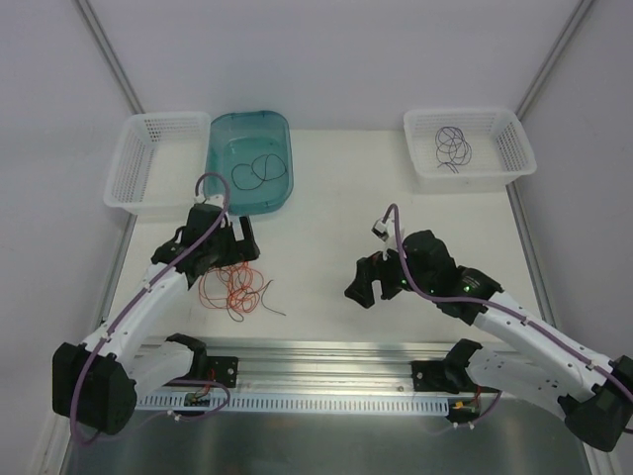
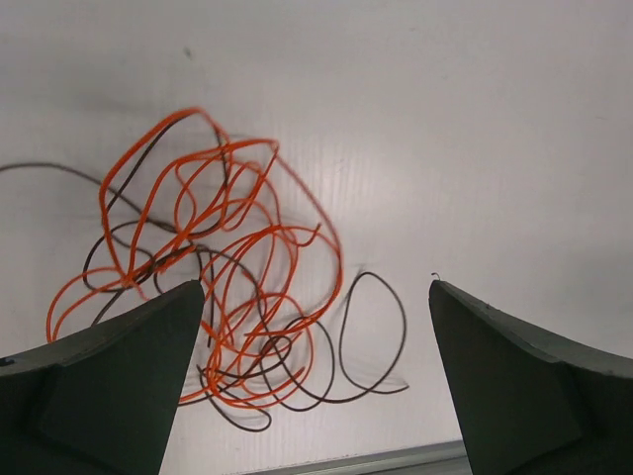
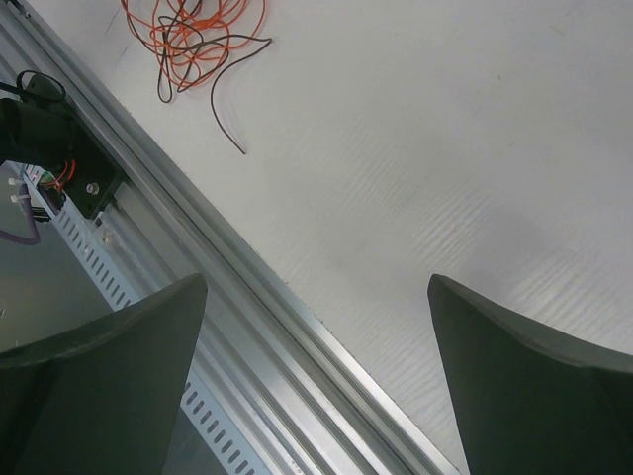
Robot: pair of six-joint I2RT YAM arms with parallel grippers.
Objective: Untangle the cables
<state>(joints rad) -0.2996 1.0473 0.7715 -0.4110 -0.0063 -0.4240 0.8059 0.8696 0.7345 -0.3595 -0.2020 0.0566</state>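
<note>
the left gripper (image 2: 315,297) hangs with its jaws spread wide and nothing between them, just above the tangle of orange and dark cables (image 2: 237,287). in the wrist view the clump sits below the gap and off toward the left finger, with one dark loop (image 2: 381,336) lying alone nearer the middle. the clump is roughly round with no clear long axis. a dark free end (image 1: 276,311) trails toward the right gripper (image 1: 374,282), which is also wide open and holds nothing, well apart from the tangle, so the left arm is the nearer. the white table (image 1: 326,218) is flat and bare around the clump, with the aluminium rail (image 1: 326,356) near. a black cable (image 1: 259,168) lies in the teal tray (image 1: 214,148), a dark purple cable (image 1: 455,146) in the right basket (image 1: 516,148).
</note>
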